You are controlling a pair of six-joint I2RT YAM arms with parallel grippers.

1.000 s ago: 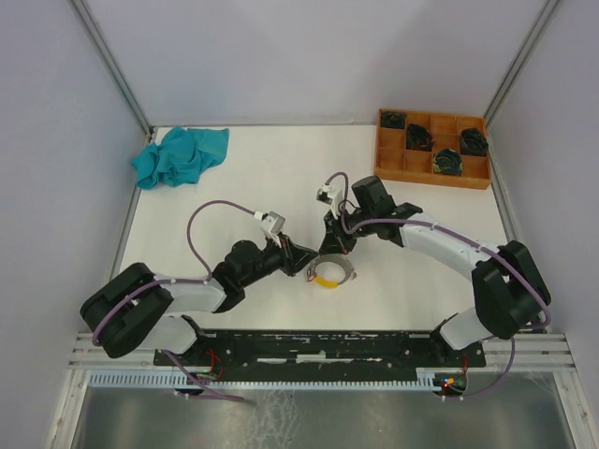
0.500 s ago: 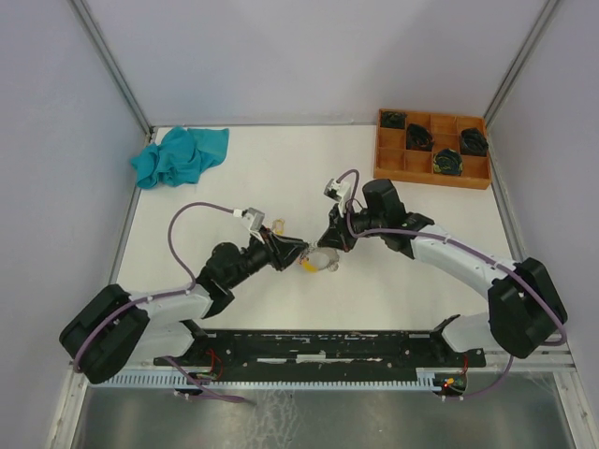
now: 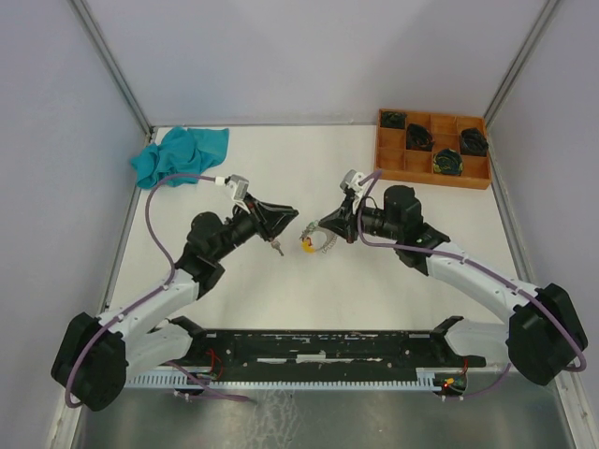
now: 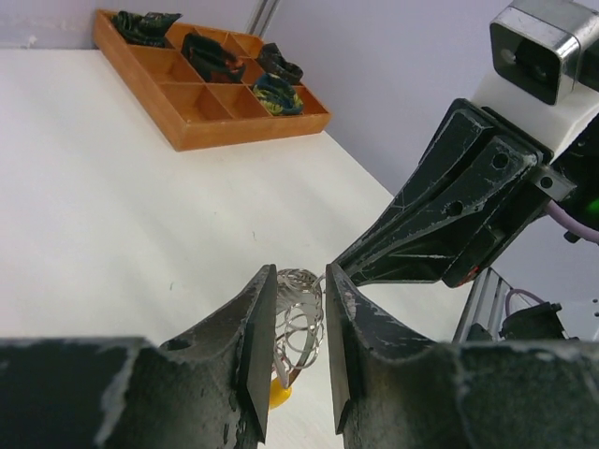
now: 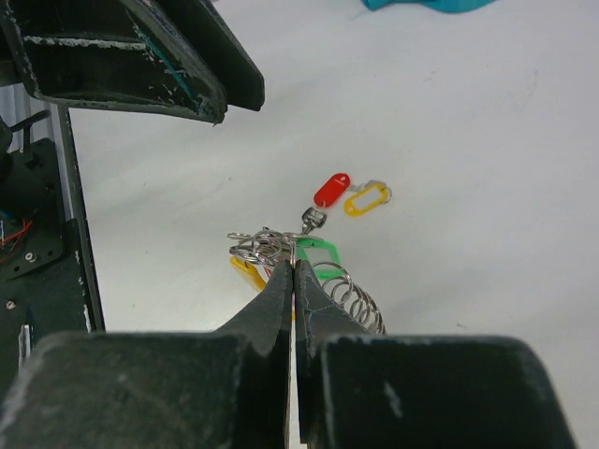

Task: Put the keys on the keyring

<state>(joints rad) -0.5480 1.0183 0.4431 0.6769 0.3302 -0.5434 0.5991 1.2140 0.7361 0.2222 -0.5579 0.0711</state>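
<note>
Our white table (image 3: pixel 412 290) between pale walls (image 3: pixel 309 56)

We see the table closed in by plain lilac-grey walls, with grey metal posts (image 3: pixel 110 67) at the far corners; a crumpled teal cloth (image 3: pixel 178 156) lies far left, an orange compartment tray (image 3: pixel 426 179) far right, under soft even light.

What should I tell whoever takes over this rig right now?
Left gripper: open, empty, pointing at the keyring.
Right gripper: shut on the keyring.
Green-tagged key lies against the coils; red-tagged key and pale yellow-tagged key just beyond them.
Done: ring gripped. Unclear whether any key is threaded on.
Left: check that, then thread the rest.
</note>
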